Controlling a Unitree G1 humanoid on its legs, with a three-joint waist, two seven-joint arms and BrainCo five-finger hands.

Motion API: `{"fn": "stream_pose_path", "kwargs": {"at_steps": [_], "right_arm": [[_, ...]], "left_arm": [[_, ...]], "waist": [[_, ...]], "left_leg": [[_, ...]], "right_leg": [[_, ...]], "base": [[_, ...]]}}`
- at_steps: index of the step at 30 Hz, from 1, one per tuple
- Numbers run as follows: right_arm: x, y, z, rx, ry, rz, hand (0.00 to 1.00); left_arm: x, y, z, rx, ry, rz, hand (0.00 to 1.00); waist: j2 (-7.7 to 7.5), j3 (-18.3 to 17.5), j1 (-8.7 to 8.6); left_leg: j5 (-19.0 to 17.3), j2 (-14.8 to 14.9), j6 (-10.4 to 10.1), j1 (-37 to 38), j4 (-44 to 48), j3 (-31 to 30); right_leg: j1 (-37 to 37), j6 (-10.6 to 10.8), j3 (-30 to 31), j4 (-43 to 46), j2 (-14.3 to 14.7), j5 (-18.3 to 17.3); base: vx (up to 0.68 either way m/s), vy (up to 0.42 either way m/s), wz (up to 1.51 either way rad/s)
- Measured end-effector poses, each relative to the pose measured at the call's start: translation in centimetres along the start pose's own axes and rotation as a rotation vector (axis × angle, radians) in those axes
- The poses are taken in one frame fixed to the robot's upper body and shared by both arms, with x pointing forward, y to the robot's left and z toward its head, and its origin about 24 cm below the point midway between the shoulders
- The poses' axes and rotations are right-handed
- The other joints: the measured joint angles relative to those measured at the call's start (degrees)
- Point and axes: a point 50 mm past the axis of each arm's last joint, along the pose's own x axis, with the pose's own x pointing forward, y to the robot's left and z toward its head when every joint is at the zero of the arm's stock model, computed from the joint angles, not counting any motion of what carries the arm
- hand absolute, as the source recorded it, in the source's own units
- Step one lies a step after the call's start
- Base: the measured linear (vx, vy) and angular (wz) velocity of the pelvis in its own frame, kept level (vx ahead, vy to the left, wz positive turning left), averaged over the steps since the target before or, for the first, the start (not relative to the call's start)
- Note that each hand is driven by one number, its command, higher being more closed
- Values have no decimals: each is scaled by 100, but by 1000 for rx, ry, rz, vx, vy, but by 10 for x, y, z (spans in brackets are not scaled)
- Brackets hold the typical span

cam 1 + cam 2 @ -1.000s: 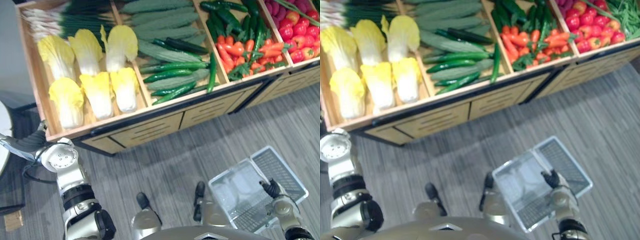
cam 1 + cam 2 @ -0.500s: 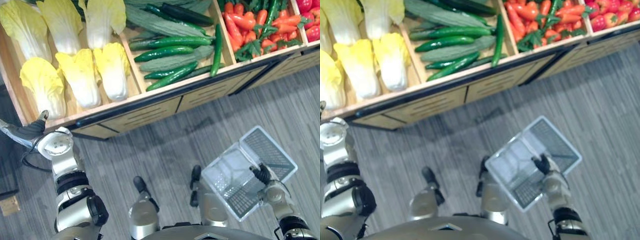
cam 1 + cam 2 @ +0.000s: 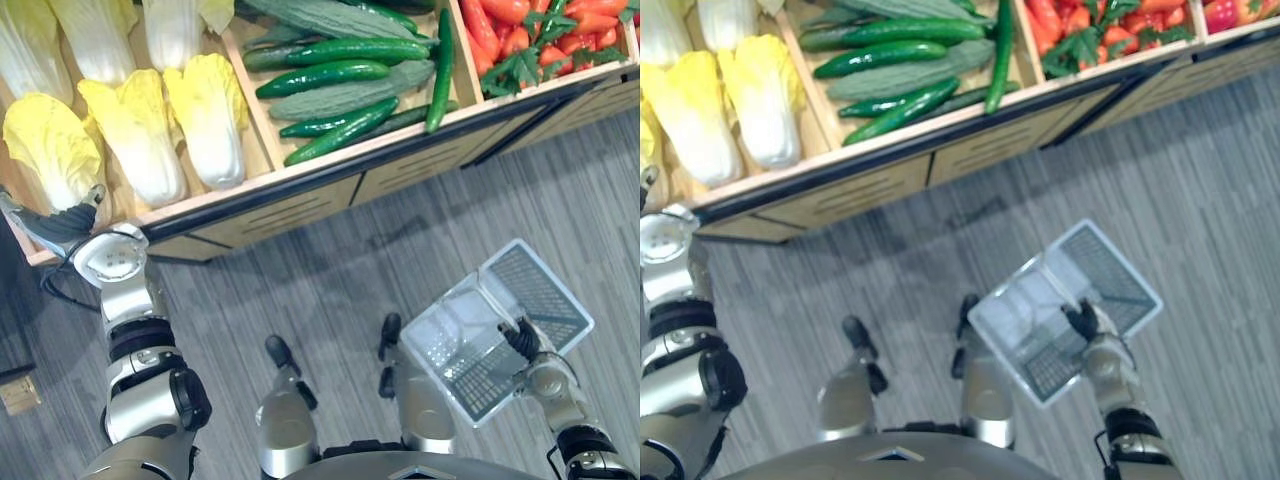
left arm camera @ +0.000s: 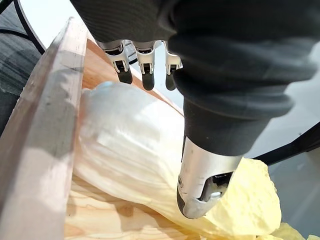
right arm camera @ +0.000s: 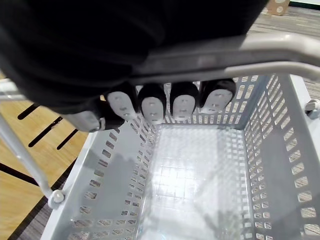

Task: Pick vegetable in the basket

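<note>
My head camera has tipped down over the last second, so the whole stand slides up the picture; that is my view moving, not the produce. What has really changed is the left hand (image 3: 58,226); it sat below the front corner of the wooden bin (image 3: 300,195) and now reaches over the rim above the nearest napa cabbage (image 4: 125,150). Its fingers (image 4: 145,65) are straight and wide over the white stalk, the thumb (image 4: 200,190) apart on the other side; nothing is gripped yet, so I judge the grasp comes next. The right hand (image 3: 1085,322) keeps its fingers curled round the handle (image 5: 250,50) of the grey basket (image 5: 200,165); the basket hangs empty over the floor, well apart from the cabbage. The cucumbers (image 3: 320,75) in the next compartment lie untouched.
</note>
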Motion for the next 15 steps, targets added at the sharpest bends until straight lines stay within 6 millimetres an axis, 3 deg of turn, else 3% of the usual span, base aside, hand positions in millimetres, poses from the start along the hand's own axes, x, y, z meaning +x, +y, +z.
{"fn": "stream_pose_path", "kwargs": {"at_steps": [15], "right_arm": [[0, 3, 4, -10, -25, 2, 100]], "left_arm": [[7, 1, 0, 46, 11, 6, 0]], "waist": [[-80, 101, -4]], "left_leg": [[-5, 46, -6, 26, 93, 11]], "right_leg": [[8, -27, 114, 13, 34, 28]], "base": [[-7, -10, -2]]}}
